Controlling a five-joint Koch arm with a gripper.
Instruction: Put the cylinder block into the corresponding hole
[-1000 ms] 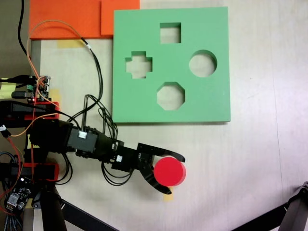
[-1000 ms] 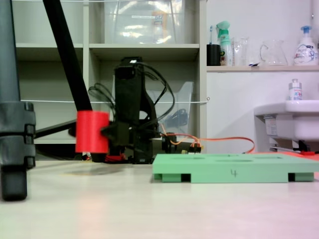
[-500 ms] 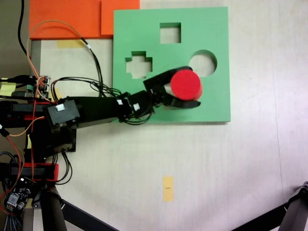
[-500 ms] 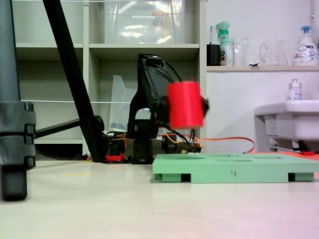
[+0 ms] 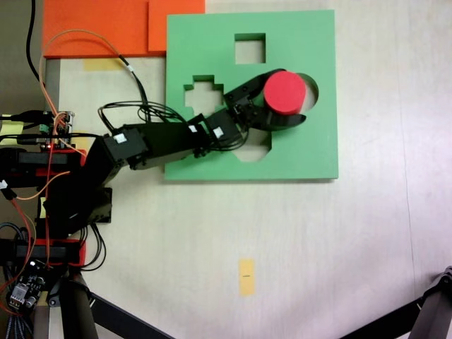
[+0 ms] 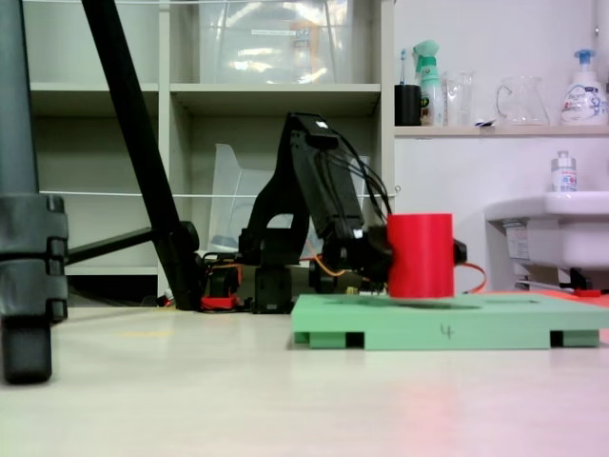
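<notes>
Over the right part of the board (image 5: 304, 152), seen from above, the tool (image 5: 296, 102) is gripping the block (image 5: 284, 92), its two dark jaws wrapping the red round from either side. The block is sitting over the left edge of the hole (image 5: 311, 90), so only a crescent of that round cutout is showing to its right; it is not yet centred. The arm is reaching from the left of the surface (image 5: 318, 247) across the board, lying over the octagonal cutout (image 5: 263, 150) and passing just below the cross cutout (image 5: 203, 96) (the square cutout (image 5: 250, 49) is lying clear, farther up the picture).

In the low side view the block (image 6: 420, 255) is standing upright, its long axis vertical, flat top up and flat bottom facing the board (image 6: 447, 324). Its lower edge is at or just above the board's top face; whether it is touching cannot be told. The tool is holding it by the side wall, probably so that the bottom face stays free to enter the hole and the axis stays square to the board.

As a judgement, the block is being held low and level because the cutout is about its own width, so any tilt would catch the rim. A small shift to the right in the top view looks needed before lowering.
</notes>
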